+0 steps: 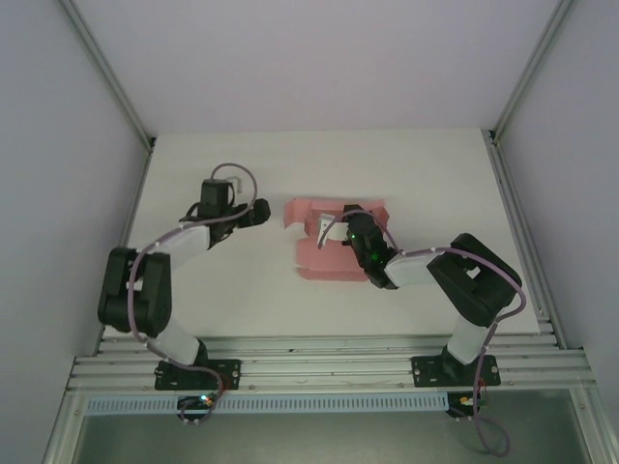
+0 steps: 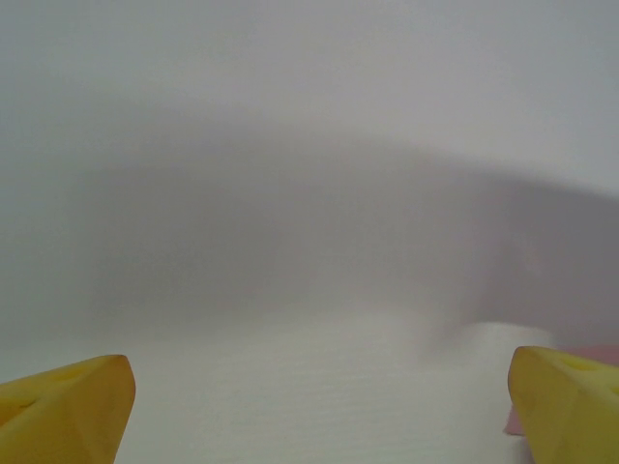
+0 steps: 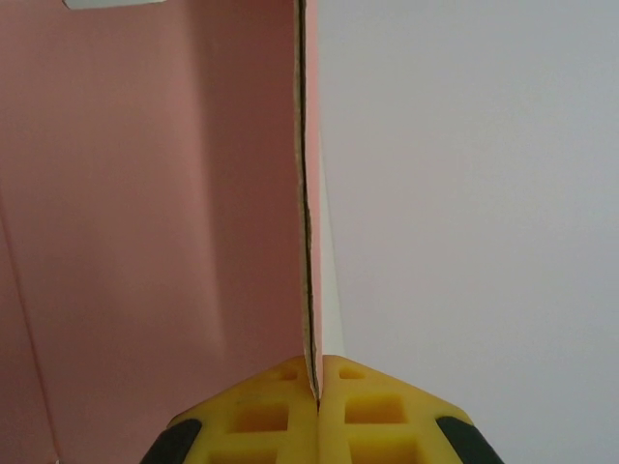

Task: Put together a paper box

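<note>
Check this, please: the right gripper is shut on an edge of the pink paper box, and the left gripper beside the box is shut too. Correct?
One point is wrong: the left gripper is open, as the left wrist view shows its yellow fingers far apart. The right gripper is indeed shut on an edge of the paper box.

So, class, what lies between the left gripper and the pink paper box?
Bare white table, as the top view shows; the left gripper sits apart from the paper box.

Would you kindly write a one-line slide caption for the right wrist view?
The right gripper pinches a flap of the pale pink paper box, viewed edge-on.
</note>
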`<state>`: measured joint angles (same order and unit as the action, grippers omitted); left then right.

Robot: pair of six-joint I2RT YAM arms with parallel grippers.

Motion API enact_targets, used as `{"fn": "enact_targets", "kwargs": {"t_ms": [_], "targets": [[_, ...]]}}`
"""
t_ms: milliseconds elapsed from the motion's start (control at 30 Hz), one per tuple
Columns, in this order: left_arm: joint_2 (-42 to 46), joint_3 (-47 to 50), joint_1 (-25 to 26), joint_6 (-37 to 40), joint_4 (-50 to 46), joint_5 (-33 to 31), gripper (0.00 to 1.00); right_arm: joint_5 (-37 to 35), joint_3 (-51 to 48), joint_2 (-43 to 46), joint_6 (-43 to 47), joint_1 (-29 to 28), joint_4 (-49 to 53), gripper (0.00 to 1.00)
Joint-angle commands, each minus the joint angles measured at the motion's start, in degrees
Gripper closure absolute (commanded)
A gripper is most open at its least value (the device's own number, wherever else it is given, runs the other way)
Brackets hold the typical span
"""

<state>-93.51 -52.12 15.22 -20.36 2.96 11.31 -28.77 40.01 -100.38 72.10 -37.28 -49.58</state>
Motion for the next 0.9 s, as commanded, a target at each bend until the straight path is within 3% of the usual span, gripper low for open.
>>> {"fn": "enact_targets", "kwargs": {"t_ms": [0, 167, 367, 600, 867], "targets": [[-4.45, -5.01, 3.14, 7.45, 1.11, 5.80, 0.00, -0.83, -0.10, -1.09, -0.30, -0.25, -3.63, 1.00], [-10.18, -7.27, 5.89, 10.36, 3.73, 10.56, 0.09, -0.69, -0.41, -0.28, -2.02, -0.25, -1.60, 1.00], [-8.20, -1.60, 8.37, 12.69, 13.33, 17.92, 0.19, -0.93, -0.81, 0.85, -3.21, -0.25, 0.80, 1.00], [-8.68, 0.90, 11.39, 13.60, 18.40, 19.02, 0.27, -1.08, -1.19, 1.57, -4.58, -0.58, 3.42, 1.00], [-8.31, 5.28, 13.77, 13.07, 26.28, 17.61, 0.27, -1.99, -1.20, 1.58, -5.50, -0.96, 5.52, 1.00]]}}
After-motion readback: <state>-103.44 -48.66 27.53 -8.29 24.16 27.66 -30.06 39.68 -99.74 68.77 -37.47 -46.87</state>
